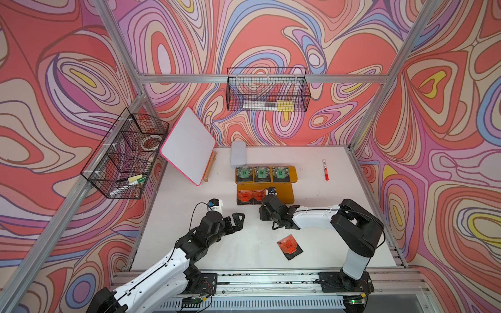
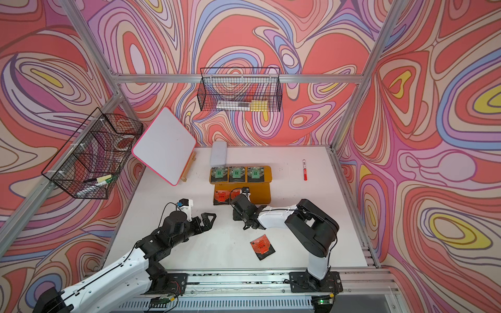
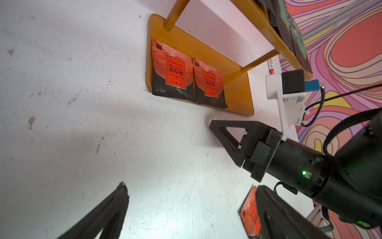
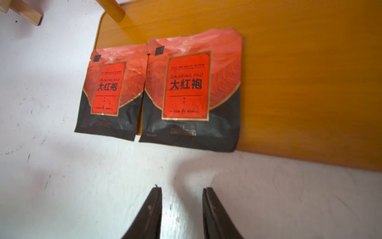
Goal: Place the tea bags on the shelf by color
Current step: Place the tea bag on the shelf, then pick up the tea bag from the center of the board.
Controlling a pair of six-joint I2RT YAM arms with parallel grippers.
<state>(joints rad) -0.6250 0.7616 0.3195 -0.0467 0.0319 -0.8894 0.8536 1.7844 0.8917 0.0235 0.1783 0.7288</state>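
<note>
Three green-labelled square tea sachets [image 1: 261, 173] fill the upper board of the mustard-yellow two-step wooden shelf [image 1: 284, 193]. Two orange-red-labelled sachets [image 4: 190, 89] lie touching, side by side, at the left end of its lower board, their dark bottoms overhanging its front edge. The sixth, a loose orange-red sachet [image 1: 289, 246], lies flat and askew on the white counter [image 1: 217, 244] near its front edge, beside the right arm's base. The right hand [image 4: 182, 189] hovers just in front of the lower board, fingers a little apart and empty. The left hand [image 1: 240, 222] hangs wide open over the counter's middle. The loose sachet looks light, thin and slick, likely to crumple, so a pinch on one dark edge or corner seems the surest hold.
</note>
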